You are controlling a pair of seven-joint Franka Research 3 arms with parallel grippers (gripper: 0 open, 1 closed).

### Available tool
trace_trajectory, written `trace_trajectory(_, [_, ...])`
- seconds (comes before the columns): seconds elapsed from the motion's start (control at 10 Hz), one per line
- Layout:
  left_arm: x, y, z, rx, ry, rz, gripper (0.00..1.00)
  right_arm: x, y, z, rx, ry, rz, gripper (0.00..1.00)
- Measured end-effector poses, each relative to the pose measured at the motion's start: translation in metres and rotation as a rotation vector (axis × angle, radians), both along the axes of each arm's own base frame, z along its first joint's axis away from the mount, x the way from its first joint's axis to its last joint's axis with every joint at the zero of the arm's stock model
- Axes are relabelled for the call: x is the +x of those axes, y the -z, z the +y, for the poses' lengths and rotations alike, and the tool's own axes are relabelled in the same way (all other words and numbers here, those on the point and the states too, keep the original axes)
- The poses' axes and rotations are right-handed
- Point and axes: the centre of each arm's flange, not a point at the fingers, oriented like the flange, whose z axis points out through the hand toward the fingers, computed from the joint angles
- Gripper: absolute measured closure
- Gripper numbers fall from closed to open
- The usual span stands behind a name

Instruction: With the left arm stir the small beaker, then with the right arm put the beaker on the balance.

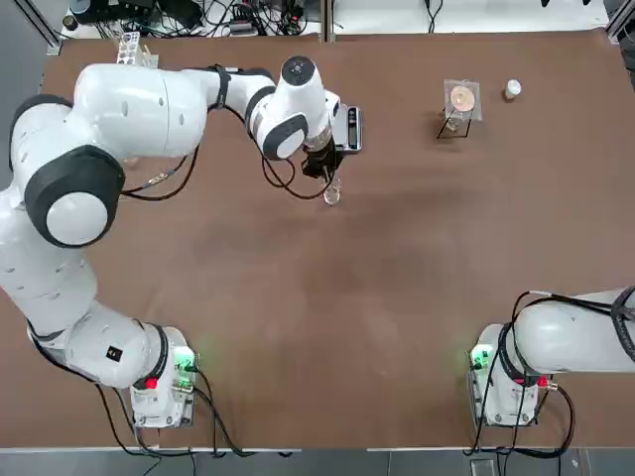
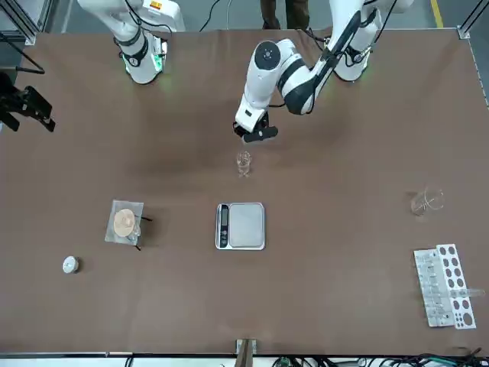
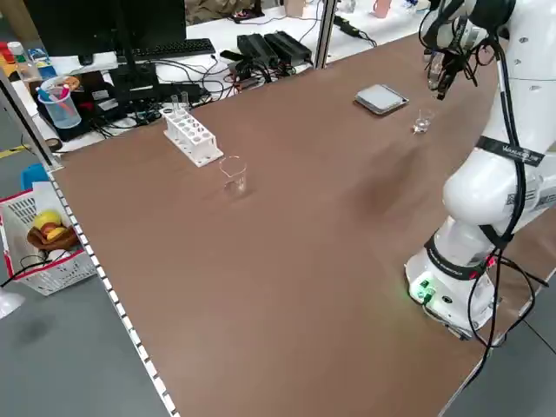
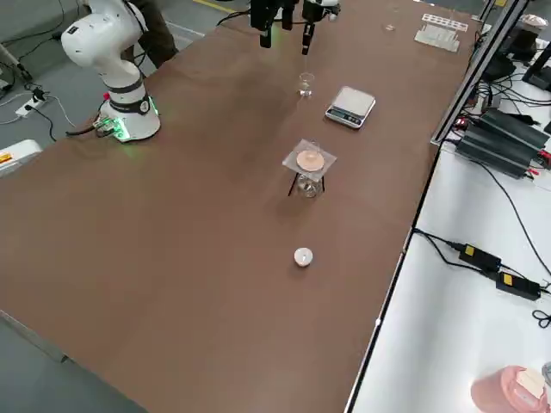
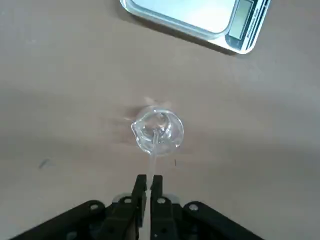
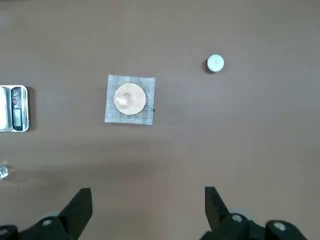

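Note:
The small beaker [image 1: 331,194] is a tiny clear glass standing on the brown table just in front of the balance [image 2: 241,225], a flat silver scale with a dark display strip. My left gripper [image 5: 148,180] hangs right above the small beaker [image 5: 157,131] and is shut on a thin glass rod [image 5: 152,155], whose lower end dips into the glass. The left arm [image 1: 159,99] reaches across from the left and covers part of the balance [image 1: 352,129] in the top view. My right gripper [image 6: 147,210] stands open and empty, high over the right half of the table, far from the beaker.
A wire gauze with a tan disc [image 1: 461,99] sits on a small stand at the back right, with a white cap [image 1: 512,89] beside it. A wider glass beaker [image 2: 426,201] and a white test-tube rack [image 2: 443,287] stand at the far left.

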Motion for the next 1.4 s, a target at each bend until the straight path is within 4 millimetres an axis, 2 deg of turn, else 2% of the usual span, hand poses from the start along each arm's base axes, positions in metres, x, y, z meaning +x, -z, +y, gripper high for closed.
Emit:
trace_trajectory(0.3, [0.010, -0.006, -0.003, -0.009, -0.023, 0.002, 0.93, 0.000, 0.000, 0.000, 0.000, 0.000, 0.000, 0.00])
trace_trajectory(0.6, [-0.006, 0.003, -0.012, 0.044, -0.007, 0.008, 0.93, 0.000, 0.000, 0.000, 0.000, 0.000, 0.000, 0.00])
trace_trajectory(0.7, [-0.003, 0.007, -0.011, 0.053, -0.006, 0.005, 0.93, 0.000, 0.000, 0.000, 0.000, -0.001, 0.000, 0.00])
trace_trajectory(1.0, [0.024, 0.008, -0.008, 0.039, -0.040, 0.003, 0.93, 0.000, 0.000, 0.000, 0.000, -0.003, 0.000, 0.00])
trace_trajectory(1.4, [0.013, 0.009, -0.017, 0.063, -0.039, 0.023, 0.93, 0.000, 0.000, 0.001, 0.000, -0.004, 0.000, 0.00])
